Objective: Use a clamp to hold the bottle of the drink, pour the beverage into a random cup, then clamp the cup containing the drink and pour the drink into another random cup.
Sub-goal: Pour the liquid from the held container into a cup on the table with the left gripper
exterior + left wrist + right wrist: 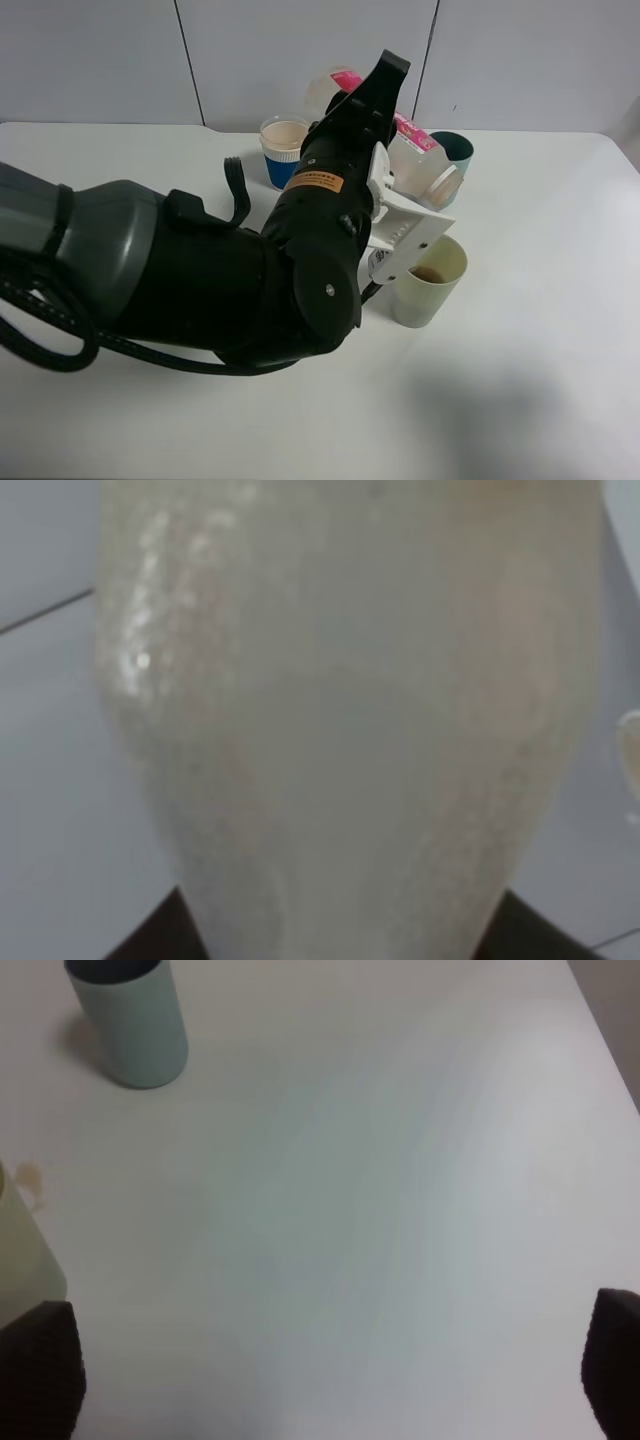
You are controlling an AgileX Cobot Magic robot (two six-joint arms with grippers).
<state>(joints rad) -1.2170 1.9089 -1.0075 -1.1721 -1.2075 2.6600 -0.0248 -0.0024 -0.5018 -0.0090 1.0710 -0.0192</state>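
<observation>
My left gripper (389,74) at the end of the bulky black arm is shut on the clear bottle (420,155). The bottle lies tipped across its jaws, raised, with its round mouth turned down to the right. In the left wrist view the bottle (340,730) fills the picture, blurred and pale. Below the mouth stands the pale yellow-green cup (430,285) with brown beverage (430,273) in its bottom. The teal cup (462,150) stands behind, partly hidden by the bottle. My right gripper (325,1380) hangs open over bare table, with the teal cup (130,1020) and the yellow-green cup (20,1255) at the view's edges.
A white cup with a blue band (283,150) stands at the back, left of the arm. The left arm covers much of the white table (540,330). A small brownish mark (28,1174) lies on the table beside the yellow-green cup. The grey wall closes the far side.
</observation>
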